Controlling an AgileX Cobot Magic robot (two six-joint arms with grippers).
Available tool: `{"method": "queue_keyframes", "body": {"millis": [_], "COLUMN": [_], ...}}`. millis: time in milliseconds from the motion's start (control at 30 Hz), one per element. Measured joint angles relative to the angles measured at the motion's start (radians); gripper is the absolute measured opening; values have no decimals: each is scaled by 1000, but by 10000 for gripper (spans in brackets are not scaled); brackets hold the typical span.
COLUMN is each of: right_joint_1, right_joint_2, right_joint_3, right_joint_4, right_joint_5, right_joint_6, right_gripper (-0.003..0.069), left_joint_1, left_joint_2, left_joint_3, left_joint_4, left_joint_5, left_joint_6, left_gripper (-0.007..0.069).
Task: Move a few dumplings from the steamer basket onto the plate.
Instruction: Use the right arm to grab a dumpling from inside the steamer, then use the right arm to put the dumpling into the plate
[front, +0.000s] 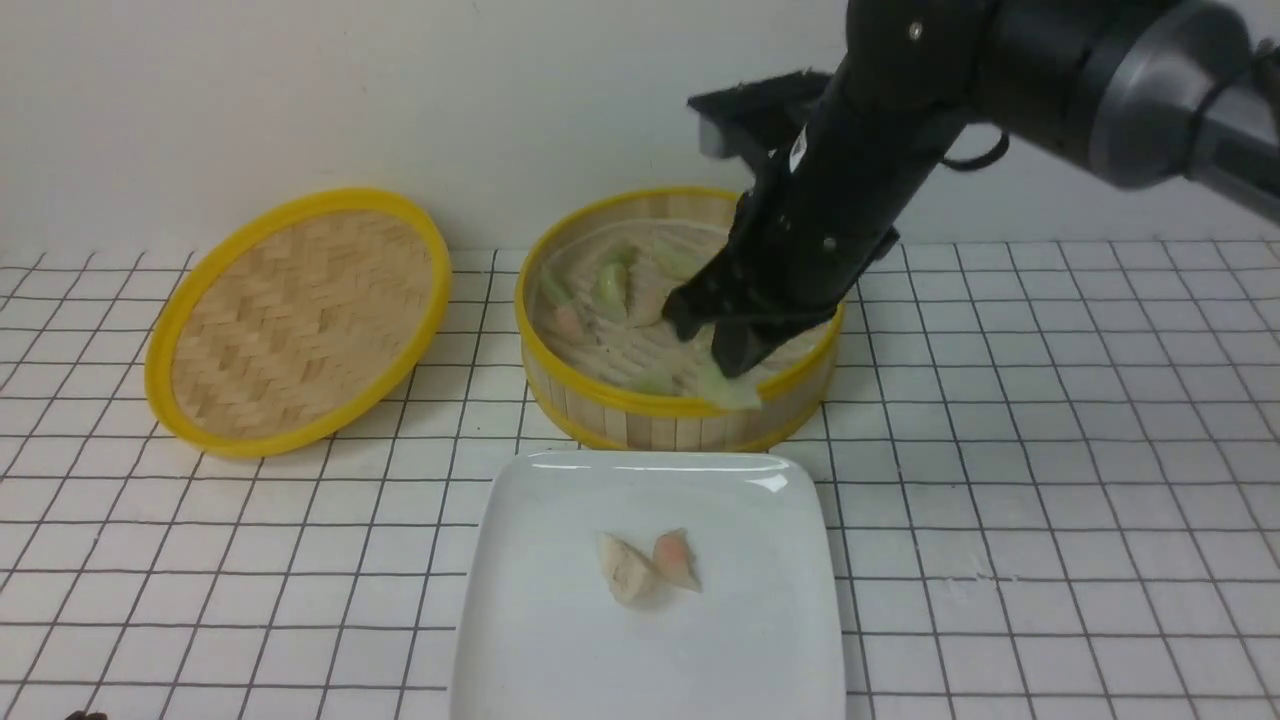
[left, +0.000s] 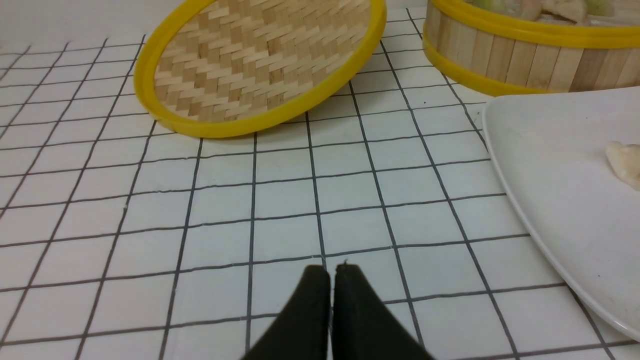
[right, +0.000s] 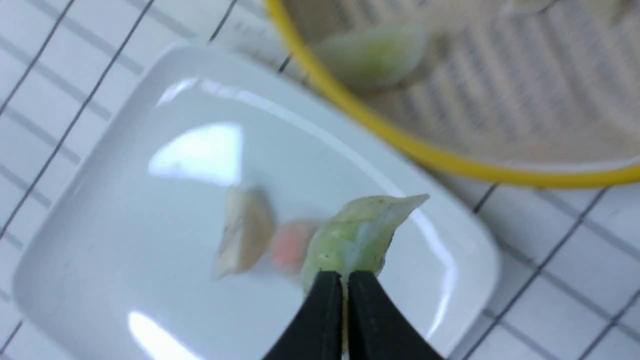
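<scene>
Pinching a pale green dumpling (right: 357, 235) by its edge above the near rim of the steamer basket (front: 600, 400), the right gripper (right: 344, 277) risks it slipping free short of the plate (front: 560, 640), since the hold looks thin

Glossy white plate (front: 560, 640); woven bamboo lid (front: 300, 320); slatted steamer basket (front: 640, 425).

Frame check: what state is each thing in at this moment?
Steamer basket: open, several dumplings inside.
Lid: off, beside the basket.
Plate: holds two dumplings, side by side.
Green dumpling: pinched, in the air by the basket's near rim.
Right gripper: shut on the green dumpling.
Left gripper: shut, empty, over the table.
</scene>
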Motion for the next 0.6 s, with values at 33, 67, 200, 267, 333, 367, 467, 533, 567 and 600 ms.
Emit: {"method": "queue_keyframes", "body": {"millis": [33, 67, 200, 267, 333, 367, 467, 533, 567, 600], "right_joint_1": [32, 35, 76, 81, 81, 80, 68, 50, 23, -5], "right_joint_2": [2, 3, 59, 74, 76, 76, 82, 90, 107, 124], "right_joint_3": [56, 67, 122, 125, 125, 120, 61, 14, -35, -90], "right_joint_4": [12, 12, 22, 27, 24, 11, -52, -86, -113, -132], "right_joint_5": [0, -1, -7, -12, -27, -39, -93, -133, -161, -180], "right_joint_6": [-3, -3, -3, -3, -3, -3, 7, 28, 59, 83], "right_gripper": [-3, -1, 56, 111, 171, 207, 302, 335, 349, 358], "left_joint_1": [0, 0, 0, 0, 0, 0, 0, 0, 0, 0], "left_joint_2": [0, 0, 0, 0, 0, 0, 0, 0, 0, 0], "left_joint_3": [0, 0, 0, 0, 0, 0, 0, 0, 0, 0], "left_joint_4": [0, 0, 0, 0, 0, 0, 0, 0, 0, 0], "left_joint_5": [0, 0, 1, 1, 1, 1, 1, 1, 1, 1], "left_joint_6": [0, 0, 0, 0, 0, 0, 0, 0, 0, 0], "left_gripper": [-6, -6, -6, -6, -6, -6, -6, -6, -6, -6]}}
